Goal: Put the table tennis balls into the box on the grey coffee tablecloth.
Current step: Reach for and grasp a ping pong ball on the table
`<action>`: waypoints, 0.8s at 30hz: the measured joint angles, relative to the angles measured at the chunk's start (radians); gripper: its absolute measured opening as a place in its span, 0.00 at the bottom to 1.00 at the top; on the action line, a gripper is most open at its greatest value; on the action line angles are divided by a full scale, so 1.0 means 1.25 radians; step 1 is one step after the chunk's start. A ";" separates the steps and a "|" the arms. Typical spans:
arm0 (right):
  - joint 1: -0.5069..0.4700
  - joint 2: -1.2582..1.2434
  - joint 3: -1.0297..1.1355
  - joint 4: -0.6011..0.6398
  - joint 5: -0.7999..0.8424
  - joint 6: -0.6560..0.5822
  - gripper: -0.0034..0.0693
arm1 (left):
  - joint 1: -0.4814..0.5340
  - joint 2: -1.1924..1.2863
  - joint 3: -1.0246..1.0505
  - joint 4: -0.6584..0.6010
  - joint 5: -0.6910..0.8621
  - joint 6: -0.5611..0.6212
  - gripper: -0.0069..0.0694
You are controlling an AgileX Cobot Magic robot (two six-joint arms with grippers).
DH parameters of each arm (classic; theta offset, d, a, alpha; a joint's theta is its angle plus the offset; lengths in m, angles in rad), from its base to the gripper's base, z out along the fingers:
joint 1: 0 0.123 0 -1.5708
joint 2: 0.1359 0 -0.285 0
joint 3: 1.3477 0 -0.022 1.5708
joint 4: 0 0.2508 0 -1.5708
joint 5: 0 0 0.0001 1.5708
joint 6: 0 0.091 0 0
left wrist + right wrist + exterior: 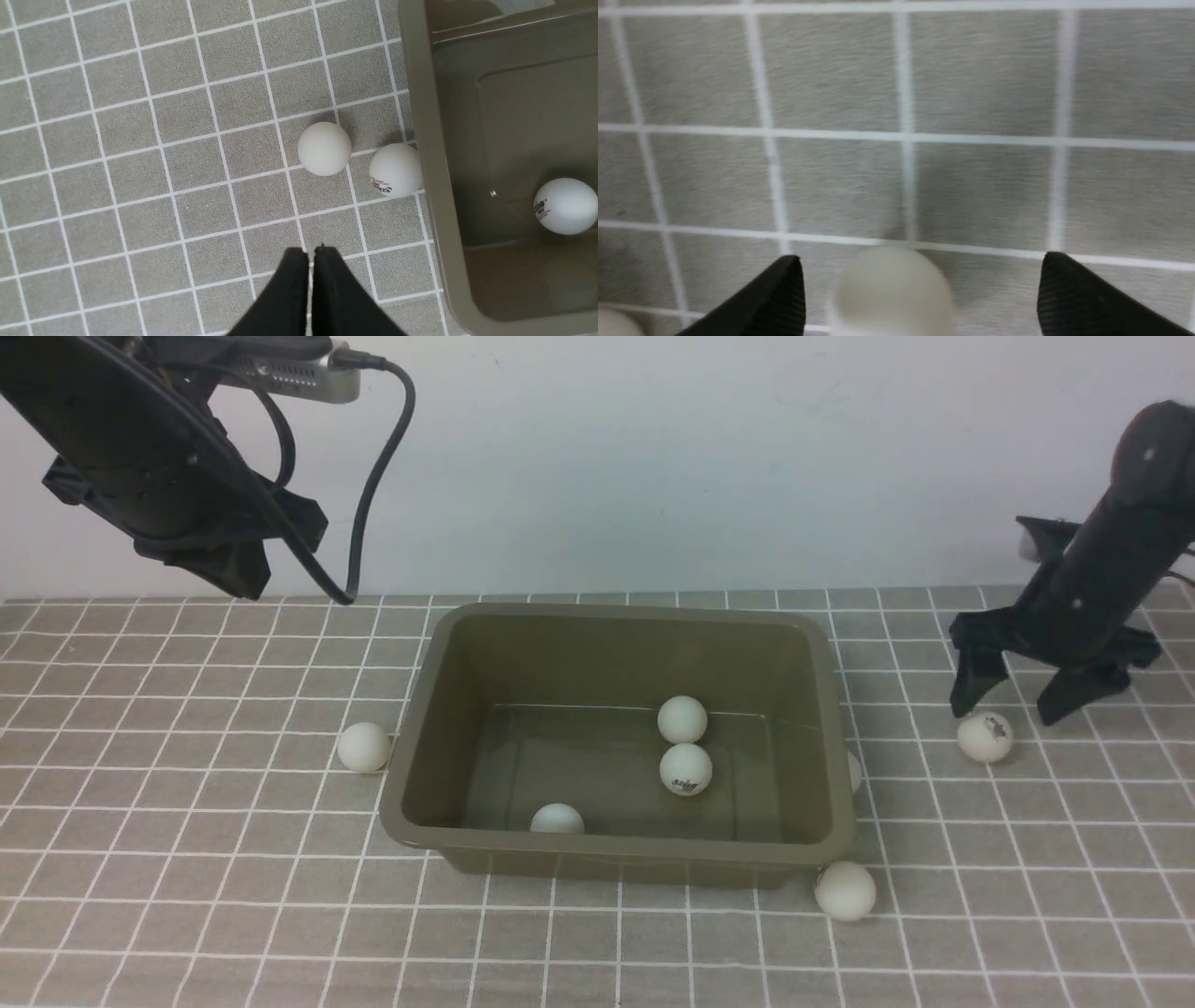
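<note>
The olive-brown box [425, 709] stands mid-cloth and holds three table tennis balls [682, 720] [686, 770] [557, 819]. Outside it, two balls lie by its left wall, one [845, 890] at its front right corner, one [852, 771] shows half hidden behind the right rim, and one [985, 737] lies under my right gripper. My right gripper [1013, 709] is open and low over the cloth, with that ball [889, 289] below its fingertips. My left gripper [247, 583] is shut, empty and high at the back left. The left wrist view shows two balls [324, 149] [396, 170] beside the box's rim [423, 116].
The grey coffee tablecloth [187, 859] covers the whole table up to a pale wall at the back. A black cable [373, 476] hangs from my left arm above the cloth's back left. Another white shape [612, 324] shows at the edge of the right wrist view.
</note>
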 joint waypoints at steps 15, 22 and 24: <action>0.069 -0.006 0.079 -0.064 -0.004 0.017 0.78 | 0.000 0.000 0.000 0.000 -0.003 0.000 0.08; 0.071 -0.027 0.080 -0.059 -0.006 0.010 0.53 | 0.000 0.000 0.000 0.000 -0.004 0.000 0.08; 0.072 -0.073 0.084 -0.043 -0.006 0.018 0.53 | 0.000 0.000 0.000 0.000 -0.004 0.000 0.08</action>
